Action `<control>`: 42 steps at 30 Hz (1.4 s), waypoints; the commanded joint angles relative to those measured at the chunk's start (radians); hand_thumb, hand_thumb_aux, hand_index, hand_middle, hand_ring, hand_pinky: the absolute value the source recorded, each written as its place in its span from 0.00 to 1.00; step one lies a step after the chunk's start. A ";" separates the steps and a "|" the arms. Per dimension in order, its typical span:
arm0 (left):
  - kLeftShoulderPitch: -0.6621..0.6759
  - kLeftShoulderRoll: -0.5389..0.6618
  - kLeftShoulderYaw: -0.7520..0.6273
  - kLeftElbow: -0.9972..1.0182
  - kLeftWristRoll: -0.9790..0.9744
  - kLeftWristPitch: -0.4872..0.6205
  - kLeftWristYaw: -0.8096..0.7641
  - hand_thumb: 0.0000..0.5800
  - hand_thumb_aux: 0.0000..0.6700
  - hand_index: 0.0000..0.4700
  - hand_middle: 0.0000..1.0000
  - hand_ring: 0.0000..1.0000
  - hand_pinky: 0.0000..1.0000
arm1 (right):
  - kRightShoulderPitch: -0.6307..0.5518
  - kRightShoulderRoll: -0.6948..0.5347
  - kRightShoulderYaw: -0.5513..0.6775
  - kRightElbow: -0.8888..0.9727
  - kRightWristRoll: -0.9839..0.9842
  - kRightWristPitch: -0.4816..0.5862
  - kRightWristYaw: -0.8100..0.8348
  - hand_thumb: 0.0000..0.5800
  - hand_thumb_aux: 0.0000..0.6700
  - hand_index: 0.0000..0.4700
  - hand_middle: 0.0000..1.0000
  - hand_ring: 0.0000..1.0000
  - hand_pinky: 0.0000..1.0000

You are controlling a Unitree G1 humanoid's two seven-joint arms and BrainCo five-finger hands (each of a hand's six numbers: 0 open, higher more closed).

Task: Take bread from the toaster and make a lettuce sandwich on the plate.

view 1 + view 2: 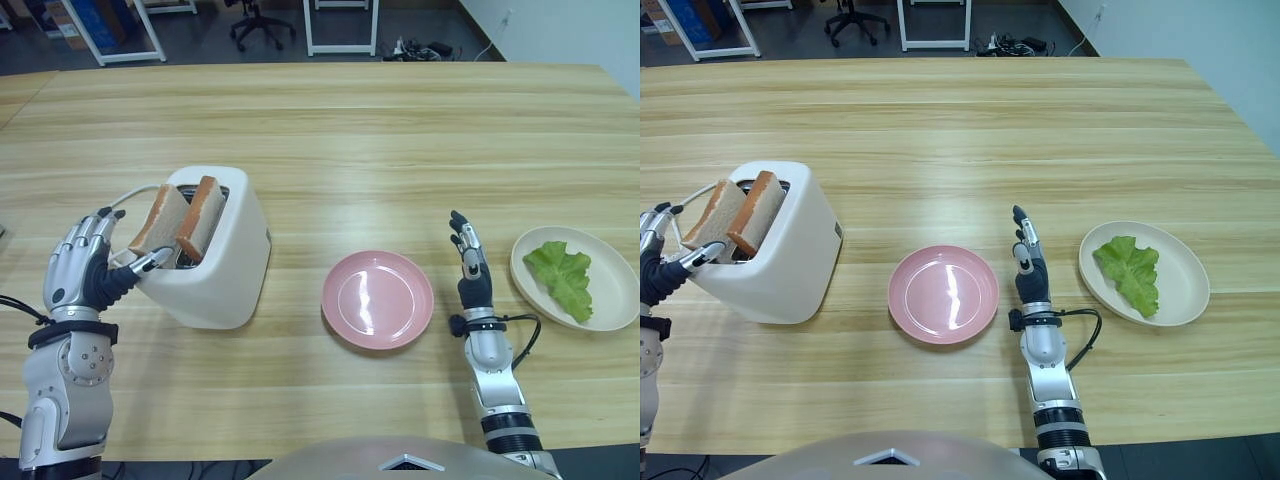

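A white toaster (215, 262) stands at the left of the table with two bread slices (182, 220) sticking up from its slots. My left hand (88, 264) is right beside the toaster's left side, fingers spread, one fingertip near the bottom of the nearer slice, holding nothing. An empty pink plate (377, 298) lies in the middle. My right hand (470, 265) stands upright with straight fingers between the pink plate and a cream plate (575, 278) that carries a lettuce leaf (563, 277).
The wooden table (350, 130) stretches far back with free room. The toaster's white cord (128, 198) runs off its left side near my left hand. Chairs and table legs stand on the floor beyond the far edge.
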 commanded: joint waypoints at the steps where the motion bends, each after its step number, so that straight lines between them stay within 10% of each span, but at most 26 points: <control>1: 0.000 -0.008 -0.024 0.003 0.030 0.009 0.003 0.08 0.04 0.04 0.00 0.00 0.00 | 0.009 -0.004 -0.005 0.001 -0.003 0.015 -0.001 0.00 0.00 0.00 0.00 0.00 0.00; 3: -0.005 -0.016 -0.022 0.009 0.030 0.019 0.010 0.85 0.61 0.61 0.00 0.00 0.00 | 0.010 -0.004 -0.005 0.001 -0.004 0.017 -0.002 0.00 0.00 0.00 0.00 0.00 0.00; 5: -0.009 -0.021 -0.019 0.009 0.025 0.027 0.013 1.00 1.00 1.00 0.00 0.00 0.00 | 0.011 -0.004 -0.005 0.002 -0.004 0.018 -0.003 0.00 0.00 0.00 0.00 0.00 0.00; 16: -0.035 -0.075 0.025 -0.079 -0.082 -0.120 0.101 1.00 1.00 1.00 0.00 0.00 0.00 | 0.013 -0.004 -0.004 0.013 -0.006 0.015 -0.010 0.00 0.00 0.00 0.00 0.00 0.00; 18: -0.056 -0.107 0.058 -0.129 -0.125 -0.161 0.142 1.00 1.00 1.00 1.00 1.00 1.00 | 0.014 -0.003 -0.003 0.017 -0.007 0.014 -0.013 0.00 0.00 0.00 0.00 0.00 0.00; 31: -0.223 -0.168 0.303 -0.301 -0.326 -0.240 0.251 1.00 1.00 1.00 1.00 1.00 1.00 | 0.003 0.005 0.005 0.049 -0.014 0.009 -0.027 0.00 0.00 0.00 0.00 0.00 0.00; 42: -0.241 -0.413 -0.329 -0.452 -0.608 -0.102 0.039 1.00 1.00 1.00 1.00 1.00 1.00 | -0.054 -0.054 -0.081 0.044 0.022 0.011 -0.042 0.00 0.00 0.00 0.00 0.00 0.00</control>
